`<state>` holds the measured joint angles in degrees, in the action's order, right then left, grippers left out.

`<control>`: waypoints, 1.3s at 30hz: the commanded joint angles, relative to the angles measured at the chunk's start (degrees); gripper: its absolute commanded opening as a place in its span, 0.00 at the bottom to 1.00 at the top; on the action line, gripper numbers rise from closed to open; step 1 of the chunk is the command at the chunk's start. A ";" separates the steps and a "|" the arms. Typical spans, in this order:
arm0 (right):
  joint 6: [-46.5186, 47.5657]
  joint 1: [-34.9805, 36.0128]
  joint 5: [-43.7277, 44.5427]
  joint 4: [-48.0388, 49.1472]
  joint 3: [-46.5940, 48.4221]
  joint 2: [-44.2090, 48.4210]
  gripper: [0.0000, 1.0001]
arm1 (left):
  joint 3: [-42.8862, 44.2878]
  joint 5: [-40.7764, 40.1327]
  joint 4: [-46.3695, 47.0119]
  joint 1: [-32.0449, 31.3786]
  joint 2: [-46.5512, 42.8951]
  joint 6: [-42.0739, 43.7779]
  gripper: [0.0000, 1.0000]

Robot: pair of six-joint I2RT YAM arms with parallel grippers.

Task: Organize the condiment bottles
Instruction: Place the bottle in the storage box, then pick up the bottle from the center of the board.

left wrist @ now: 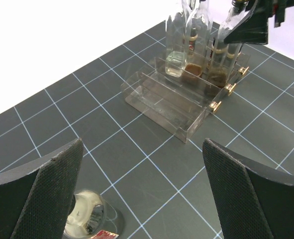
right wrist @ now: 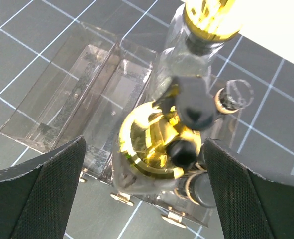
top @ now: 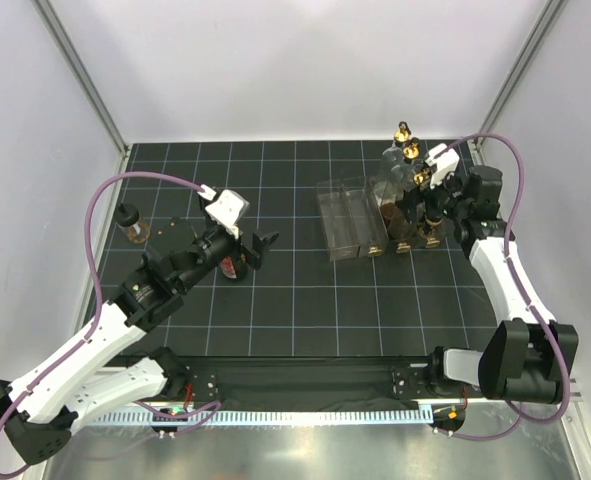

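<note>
At nine o'clock a small dark black-capped bottle [top: 130,222] stands. The left gripper [left wrist: 143,169], fingers apart, hovers by a black-capped red-labelled bottle [left wrist: 89,219] — likely the next grasp. At two o'clock the right gripper [right wrist: 144,149], fingers apart, straddles a tall clear gold-topped bottle [right wrist: 137,134] in the clear plastic rack [top: 350,225] — it needs lifting away.

Three gold-topped bottles [top: 411,150], one rack [top: 350,215]

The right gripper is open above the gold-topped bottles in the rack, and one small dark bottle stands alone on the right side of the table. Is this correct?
No. The small dark bottle stands alone on the left side of the table, not the right, as the top view shows. The right gripper is open above the gold-topped bottles in the rack.
</note>
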<state>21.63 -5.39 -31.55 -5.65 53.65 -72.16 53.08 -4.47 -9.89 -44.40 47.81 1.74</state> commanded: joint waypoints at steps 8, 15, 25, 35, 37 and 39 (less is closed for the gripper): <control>2.19 -0.24 5.27 -3.57 0.14 10.63 1.00 | -0.26 0.16 2.60 0.19 -0.79 -0.42 1.00; 3.77 -0.24 8.52 -7.44 -1.35 17.92 1.00 | -0.08 -0.80 2.33 0.19 -0.79 -0.42 1.00; 6.58 -0.24 8.35 -17.89 0.75 24.08 1.00 | -0.08 -2.21 2.07 0.19 -0.26 -0.68 1.00; 10.71 -0.24 -1.48 -29.94 3.83 27.86 1.00 | 0.01 -3.62 1.80 0.19 0.44 -0.77 1.00; 10.72 -0.24 -4.99 -31.52 3.92 28.13 1.00 | 0.01 -4.05 1.72 0.28 0.70 -0.86 1.00; 11.07 -0.24 -7.72 -32.40 3.40 28.30 1.00 | 0.01 -4.49 1.72 0.28 0.88 -0.86 1.00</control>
<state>31.40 -5.41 -32.86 -34.61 55.33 -44.49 53.06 -7.42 -9.93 -44.38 48.47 1.52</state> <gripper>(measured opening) 0.996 0.996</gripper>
